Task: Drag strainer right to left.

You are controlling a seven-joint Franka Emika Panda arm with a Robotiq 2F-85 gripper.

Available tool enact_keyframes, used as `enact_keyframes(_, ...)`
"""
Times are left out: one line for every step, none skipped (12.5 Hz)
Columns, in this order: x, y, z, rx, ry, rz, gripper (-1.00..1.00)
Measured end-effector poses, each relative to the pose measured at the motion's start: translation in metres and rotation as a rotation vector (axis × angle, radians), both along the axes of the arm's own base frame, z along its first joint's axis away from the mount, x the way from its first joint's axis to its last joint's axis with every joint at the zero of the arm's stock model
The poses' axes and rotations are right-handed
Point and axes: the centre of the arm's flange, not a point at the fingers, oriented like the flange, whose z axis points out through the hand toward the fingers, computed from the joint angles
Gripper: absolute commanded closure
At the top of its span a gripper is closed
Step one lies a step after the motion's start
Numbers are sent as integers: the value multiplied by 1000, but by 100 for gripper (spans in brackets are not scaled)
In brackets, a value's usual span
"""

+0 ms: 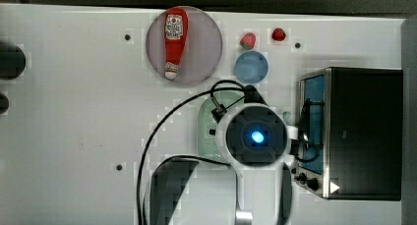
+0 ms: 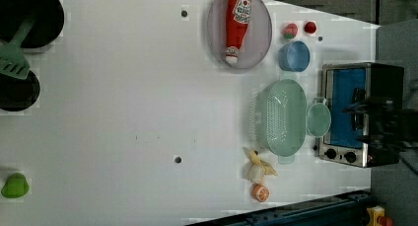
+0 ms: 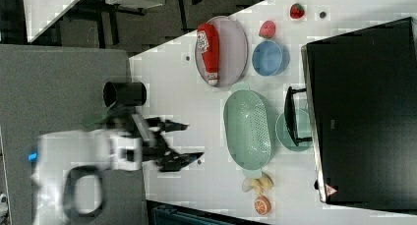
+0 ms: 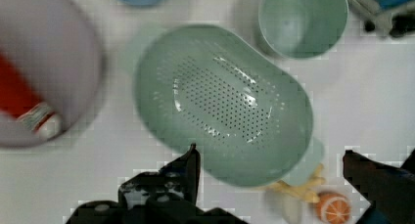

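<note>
One end effector (image 4: pixel 269 175), fingers spread wide, empty, hovering above strainer (image 4: pixel 222 104). Strainer on table (image 2: pixel 123 112) between ketchup plate (image 2: pixel 239 31) and toaster oven (image 2: pixel 357 112); near rim below fingertips, long axis across drag direction.

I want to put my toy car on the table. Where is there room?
In the left view, the big white stretch of table between the pans on the left view's left and the strainer is free. It is crowded around the strainer: plate, blue cup, green cup, toaster oven, toy fruit.
</note>
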Motion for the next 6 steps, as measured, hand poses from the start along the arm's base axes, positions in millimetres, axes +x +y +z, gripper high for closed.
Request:
enact_keyframes(4,1,-35,11,9,-46,-100)
enact_keyframes(6,4,-63,19,10,-98,-100)
enact_keyframes(4,3,-87,8,0,-152,-100)
enact_keyframes(0,3,-110,1,4,-208,-100)
enact_keyframes(-1,4,-128,-4,19,-251,-100)
enact_keyframes(3,3,-144,-6,13,-284,-100)
